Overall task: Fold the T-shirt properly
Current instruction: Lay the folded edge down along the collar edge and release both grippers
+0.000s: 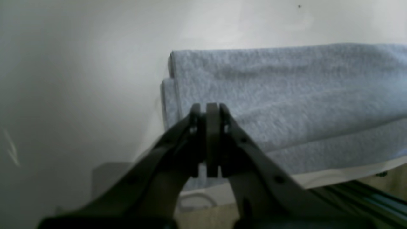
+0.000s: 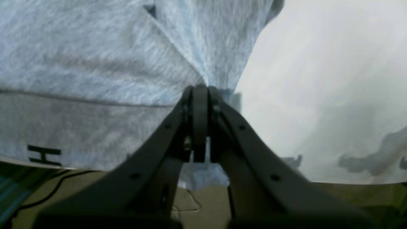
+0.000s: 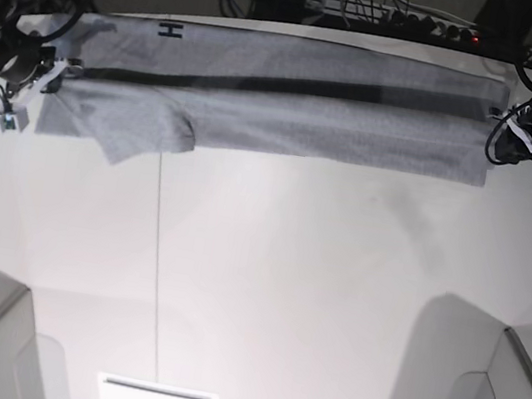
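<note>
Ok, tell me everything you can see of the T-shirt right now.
The T-shirt is heather-grey, soft-looking knit, folded lengthwise into a long band along the far edge of the white table. A black letter H shows near one end, where a sleeve flap sticks out toward the camera. The right gripper is shut at that end with cloth bunching into its tips; the left gripper is shut at the other end's layered edge.

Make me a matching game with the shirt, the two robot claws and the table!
Things:
1. T-shirt
2. right gripper
3. left gripper
4. table

Descriptions:
A. white, mostly bare
B. shut on the shirt end near the black H
C. grey, stretched in a long strip
D. shut at the shirt's neat stacked end

Pairs: 1-C, 2-B, 3-D, 4-A
</note>
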Tool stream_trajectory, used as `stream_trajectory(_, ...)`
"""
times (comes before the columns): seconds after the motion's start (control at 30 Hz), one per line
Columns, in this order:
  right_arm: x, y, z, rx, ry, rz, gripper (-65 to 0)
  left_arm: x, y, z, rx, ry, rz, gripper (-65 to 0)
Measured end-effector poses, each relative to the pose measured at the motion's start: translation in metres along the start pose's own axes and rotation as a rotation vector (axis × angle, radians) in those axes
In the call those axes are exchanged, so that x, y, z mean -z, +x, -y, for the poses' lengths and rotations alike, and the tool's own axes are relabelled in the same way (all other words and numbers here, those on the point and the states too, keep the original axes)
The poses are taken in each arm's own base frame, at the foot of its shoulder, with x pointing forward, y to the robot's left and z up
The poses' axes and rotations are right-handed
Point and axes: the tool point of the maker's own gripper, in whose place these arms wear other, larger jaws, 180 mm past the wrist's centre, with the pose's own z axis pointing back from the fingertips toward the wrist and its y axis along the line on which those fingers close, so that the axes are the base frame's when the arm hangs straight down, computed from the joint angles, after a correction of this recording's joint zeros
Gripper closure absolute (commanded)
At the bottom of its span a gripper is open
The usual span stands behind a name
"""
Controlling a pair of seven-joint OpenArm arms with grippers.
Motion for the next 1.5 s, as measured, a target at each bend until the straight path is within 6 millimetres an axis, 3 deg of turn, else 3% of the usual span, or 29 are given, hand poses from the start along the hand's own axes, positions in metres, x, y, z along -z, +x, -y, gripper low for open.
stream_trajectory(0.4,0.008,-0.007,-0.01,-0.021,0.026,-0.01,0.0,0.005,-0.021,0.002,0.024,0.006,-0.076,0.0)
stream_trajectory(0.43,0.008,-0.007,-0.01,-0.02,0.025,-0.009,-1.8,0.006,-0.024,0.001,0.037,0.021,-0.089,0.0)
stream_trajectory(0.53,0.007,-0.007,-0.009,-0.015,0.023,-0.01,-20.4,0.01,-0.037,-0.009,0.093,0.106,-0.149,0.0)
stream_trajectory(0.63,0.008,-0.017,-0.01,-0.011,0.022,-0.03,-32.3,0.012,-0.043,-0.014,0.097,0.156,-0.166,-15.8)
stream_trajectory(0.73,0.008,-0.023,-0.009,-0.011,0.02,-0.043,-31.4,0.012,-0.043,-0.016,0.102,0.171,-0.168,-30.4)
stream_trajectory(0.83,0.003,-0.017,-0.01,-0.025,0.012,-0.022,-29.9,0.011,-0.044,-0.017,0.102,0.173,-0.17,-41.1)
stream_trajectory(0.97,-0.022,0.017,-0.018,-0.077,-0.023,0.101,-30.6,0.013,-0.036,-0.016,0.096,0.172,-0.144,-51.7)
stream_trajectory(1.07,-0.027,0.025,-0.02,-0.087,-0.03,0.099,-30.6,0.006,-0.03,-0.027,0.05,0.206,-0.106,-52.7)
stream_trajectory(1.13,-0.022,0.037,-0.023,-0.098,-0.017,0.1,-30.6,0.0,-0.026,-0.034,0.034,0.218,-0.077,-52.7)
stream_trajectory(1.2,-0.008,0.045,-0.03,-0.099,0.026,0.1,-30.8,-0.005,-0.015,-0.028,0.029,0.155,-0.011,-52.7)
stream_trajectory(1.3,0.014,0.038,-0.039,-0.07,0.086,0.036,-30.8,-0.018,-0.005,-0.039,-0.006,0.16,0.058,-52.7)
stream_trajectory(1.5,0.021,0.031,-0.036,-0.052,0.091,0.003,-30.8,-0.028,-0.008,-0.053,-0.034,0.2,0.065,-52.7)
